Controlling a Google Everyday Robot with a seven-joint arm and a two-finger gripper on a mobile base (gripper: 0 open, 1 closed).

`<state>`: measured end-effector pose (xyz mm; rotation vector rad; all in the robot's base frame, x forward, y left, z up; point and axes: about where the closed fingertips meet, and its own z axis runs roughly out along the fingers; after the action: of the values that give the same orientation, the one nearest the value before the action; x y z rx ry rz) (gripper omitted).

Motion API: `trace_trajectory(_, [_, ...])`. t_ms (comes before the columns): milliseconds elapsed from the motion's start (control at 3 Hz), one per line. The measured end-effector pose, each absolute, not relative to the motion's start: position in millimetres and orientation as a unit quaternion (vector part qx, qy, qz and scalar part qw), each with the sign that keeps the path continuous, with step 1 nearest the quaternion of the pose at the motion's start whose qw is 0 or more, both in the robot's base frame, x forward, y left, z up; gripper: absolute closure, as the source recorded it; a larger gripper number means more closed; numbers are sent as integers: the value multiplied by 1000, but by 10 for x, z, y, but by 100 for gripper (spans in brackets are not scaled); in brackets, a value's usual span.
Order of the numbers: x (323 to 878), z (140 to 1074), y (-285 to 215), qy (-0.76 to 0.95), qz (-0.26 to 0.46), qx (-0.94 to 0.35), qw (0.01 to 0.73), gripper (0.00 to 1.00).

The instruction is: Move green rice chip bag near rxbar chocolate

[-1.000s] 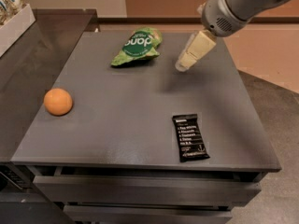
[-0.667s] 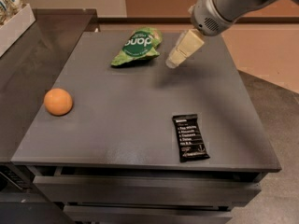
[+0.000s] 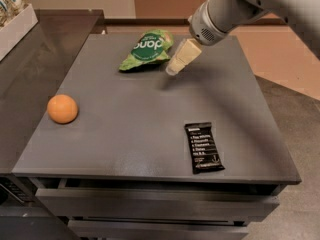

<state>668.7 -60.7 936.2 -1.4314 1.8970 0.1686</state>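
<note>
The green rice chip bag point(image 3: 146, 49) lies crinkled at the back middle of the grey table point(image 3: 125, 134), its dark green oval panel facing up. The rxbar chocolate point(image 3: 204, 147), a flat black wrapper with white text, lies near the front right edge. My gripper point(image 3: 174, 69) reaches in from the upper right and hangs just right of the bag's right edge, a little above the table. It holds nothing.
A round orange fruit point(image 3: 62, 108) sits at the left of the table. A white bin point(image 3: 15, 19) with packets stands on the dark counter at the far left. Drawers run under the table's front edge.
My gripper has moved left across the back of the table, from well right of the green bag to just beside its right edge. The bag, bar and orange have not moved.
</note>
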Motion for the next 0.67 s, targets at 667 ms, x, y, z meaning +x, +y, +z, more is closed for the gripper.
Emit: trace_trajectory(667, [7032,9118,-430,741,66,-544,388,0])
